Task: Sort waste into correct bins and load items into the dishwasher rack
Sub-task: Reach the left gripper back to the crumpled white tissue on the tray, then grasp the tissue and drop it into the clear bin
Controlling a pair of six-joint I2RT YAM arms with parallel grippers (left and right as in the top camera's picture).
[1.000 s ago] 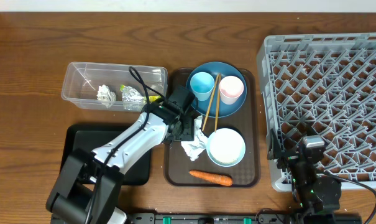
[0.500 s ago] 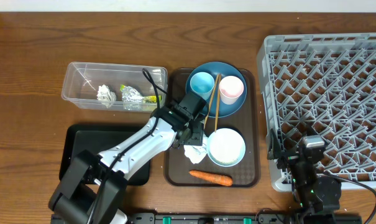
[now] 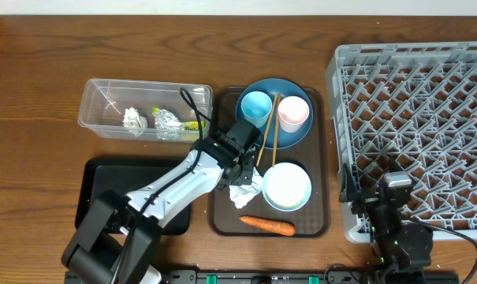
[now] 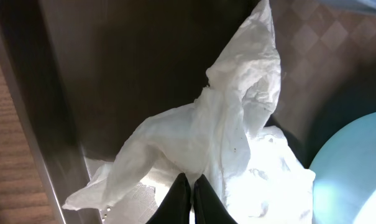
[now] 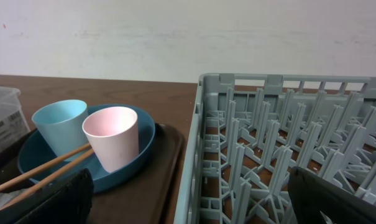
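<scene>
My left fingers (image 4: pixel 189 186) are pinched together on a fold of the crumpled white napkin (image 4: pixel 237 124), which lies on the floor of the brown tray (image 3: pixel 222 221) just beside the bowl (image 3: pixel 287 187). The bowl is light blue outside and white inside, and I see nothing in it. On the same tray, the carrot (image 3: pixel 267 225) lies along the near edge, close below the bowl. The dark blue plate (image 3: pixel 281 85) fills the far end. It holds the light blue cup (image 3: pixel 256 105) and the pink cup (image 3: pixel 294 113), both upright, with the chopsticks (image 3: pixel 270 130) running between them and reaching off the rim toward the bowl. To the left of the tray on the wooden surface (image 3: pixel 65 47) stands the clear tub (image 3: pixel 96 102). It holds a white paper wad (image 3: pixel 133 120), a second greyish wad (image 3: pixel 169 121) and a yellow-green wrapper (image 3: pixel 192 125). The black tray (image 3: pixel 96 177) sits nearer than the tub, partly under my left arm; whether it holds anything I cannot tell. My right fingers (image 5: pixel 188 199) are spread wide and hold nothing, raised over the near left part of the grey rack (image 3: pixel 411 118), whose grid carries no dishes.
</scene>
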